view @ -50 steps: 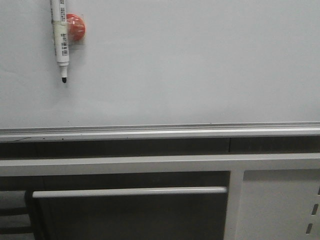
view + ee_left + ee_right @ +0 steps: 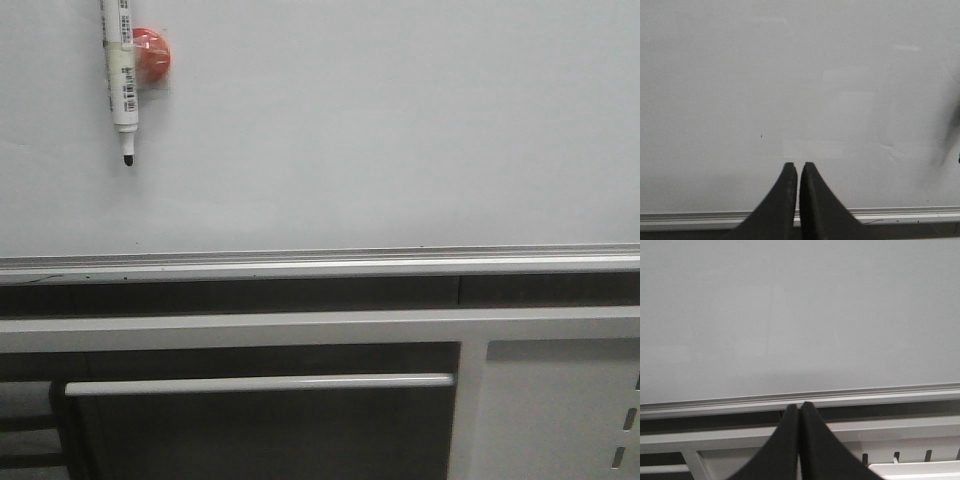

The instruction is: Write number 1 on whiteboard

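We saw the whiteboard (image 2: 380,130) bare across its middle and right, open for a gripper to pass. Only a marker pen (image 2: 121,80) hanging tip-down against a red magnet (image 2: 153,55) occupied its upper left corner. Below, the silver rail (image 2: 320,264) and the white frame's horizontal bar (image 2: 260,383) bounded the way downward.

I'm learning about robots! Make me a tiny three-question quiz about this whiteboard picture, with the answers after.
1. True or false: a number 1 is already drawn on the whiteboard.
2. What colour is the round magnet beside the marker pen? A) blue B) orange-red C) green
3. Fill in: the marker pen's black tip points ____.

Key
1. False: no stroke shows on the board.
2. B
3. Down. The left gripper and right gripper both look shut and empty, so neither holds the pen.
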{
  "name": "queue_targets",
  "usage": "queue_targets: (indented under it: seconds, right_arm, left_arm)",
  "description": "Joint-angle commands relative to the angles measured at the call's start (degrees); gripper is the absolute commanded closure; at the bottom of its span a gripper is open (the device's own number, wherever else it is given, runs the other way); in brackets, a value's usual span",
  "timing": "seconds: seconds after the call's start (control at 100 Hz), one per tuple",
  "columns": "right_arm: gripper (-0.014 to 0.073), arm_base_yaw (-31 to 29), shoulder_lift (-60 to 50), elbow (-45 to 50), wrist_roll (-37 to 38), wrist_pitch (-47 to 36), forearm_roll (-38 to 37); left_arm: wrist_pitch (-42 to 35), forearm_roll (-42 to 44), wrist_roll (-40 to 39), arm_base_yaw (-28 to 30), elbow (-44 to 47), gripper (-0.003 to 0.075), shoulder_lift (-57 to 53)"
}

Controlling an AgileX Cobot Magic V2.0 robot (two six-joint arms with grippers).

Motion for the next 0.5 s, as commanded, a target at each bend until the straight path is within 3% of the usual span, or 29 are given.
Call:
queue_targets:
  seconds: [0.0, 0.35, 0.49]
  right_arm:
    - [0.0643, -0.2, -1.0, 1.5, 0.0, -4.5, -0.8]
    - [0.0643, -0.2, -1.0, 1.5, 0.0, -5.4, -0.8]
    - [0.0643, -0.2, -1.0, 1.5, 0.0, -8.2, 3.2]
  left_arm:
    - [-4.6, -0.1, -0.6, 0.1, 2.3, 0.0741, -1.2]
    - [-5.1, -0.1, -0.6, 0.1, 2.3, 0.0741, -1.2]
    - [-5.6, -2.9, -0.6, 0.1, 2.3, 0.0741, -1.2]
